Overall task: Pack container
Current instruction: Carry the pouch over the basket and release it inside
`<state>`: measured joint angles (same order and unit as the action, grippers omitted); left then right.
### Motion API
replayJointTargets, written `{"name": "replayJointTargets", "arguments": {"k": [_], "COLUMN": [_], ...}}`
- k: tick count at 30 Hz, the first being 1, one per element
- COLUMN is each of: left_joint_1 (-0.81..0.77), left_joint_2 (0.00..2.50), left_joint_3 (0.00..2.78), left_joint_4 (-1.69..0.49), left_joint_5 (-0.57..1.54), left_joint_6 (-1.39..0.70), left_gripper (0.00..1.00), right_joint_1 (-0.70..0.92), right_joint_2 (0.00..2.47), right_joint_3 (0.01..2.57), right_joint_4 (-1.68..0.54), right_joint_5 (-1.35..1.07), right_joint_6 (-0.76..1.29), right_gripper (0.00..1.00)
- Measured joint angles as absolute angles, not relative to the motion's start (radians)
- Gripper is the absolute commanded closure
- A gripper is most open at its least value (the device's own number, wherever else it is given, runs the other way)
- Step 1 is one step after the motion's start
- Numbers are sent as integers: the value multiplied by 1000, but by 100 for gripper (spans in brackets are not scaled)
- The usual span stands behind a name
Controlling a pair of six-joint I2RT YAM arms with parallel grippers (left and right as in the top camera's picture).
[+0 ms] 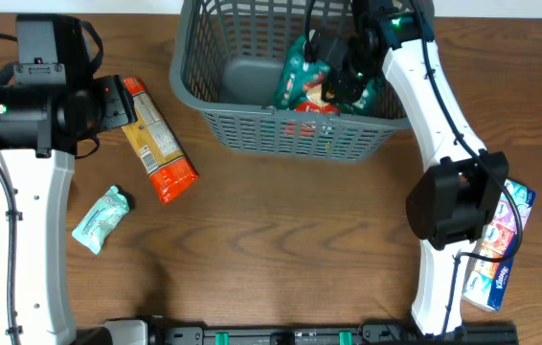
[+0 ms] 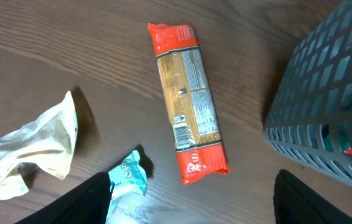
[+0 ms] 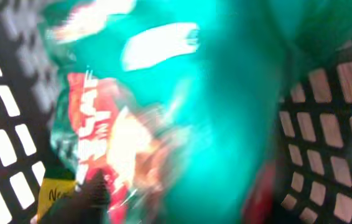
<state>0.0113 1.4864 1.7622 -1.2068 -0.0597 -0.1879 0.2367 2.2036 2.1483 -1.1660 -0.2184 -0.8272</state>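
Packing the basket (image 1: 252, 129), at the desk's (image 1: 281, 240) far side: my right hand (image 1: 348, 84) is hanging inside it over a green snack packet (image 1: 300, 72), and blur is hiding whether it is gripping. I judge this a drop-off. My left hand (image 2: 194, 202) is gaping wide and empty near the pasta pack (image 2: 187, 102), likely next: lowering, then closing across its width.

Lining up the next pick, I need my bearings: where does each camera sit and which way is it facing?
Overhead: above the table, looking straight down; left arm, right arm, container, pasta packet.
Left wrist: looks down on the pasta packet; own fingers at bottom edge.
Right wrist: inside the container, close on a blurred green packet; fingers unclear.
Shared: overhead and left wrist both show the pasta packet.
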Motion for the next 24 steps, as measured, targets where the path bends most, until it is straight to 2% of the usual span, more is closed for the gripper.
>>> {"name": "replayJointTargets", "arguments": {"k": [6, 9, 12, 17, 22, 24], "left_joint_1": [11, 11, 11, 11, 11, 11], "left_joint_2": [1486, 1486, 1486, 1486, 1486, 1486], "left_joint_3": [1762, 1762, 1762, 1762, 1762, 1762], "left_joint_4": [-1206, -1206, -1206, -1204, -1203, -1202], "left_joint_5": [-60, -60, -60, -60, -60, -60], "left_joint_6": [-188, -188, -188, -188, -188, -188], "left_gripper": [31, 30, 30, 30, 31, 30], "right_joint_1": [237, 236, 216, 96, -167, -231], "right_joint_2": [2173, 2121, 2046, 1906, 1824, 1828], "right_joint_3": [2154, 2210, 2326, 2486, 2531, 2528], "right_joint_4": [-1100, -1004, -1024, -1258, -1586, -1669], "right_joint_5": [-229, -193, -150, -28, 88, 94], "right_joint_6": [-719, -562, -374, -85, 198, 247], "right_gripper": [1, 1, 1, 1, 1, 1]}}
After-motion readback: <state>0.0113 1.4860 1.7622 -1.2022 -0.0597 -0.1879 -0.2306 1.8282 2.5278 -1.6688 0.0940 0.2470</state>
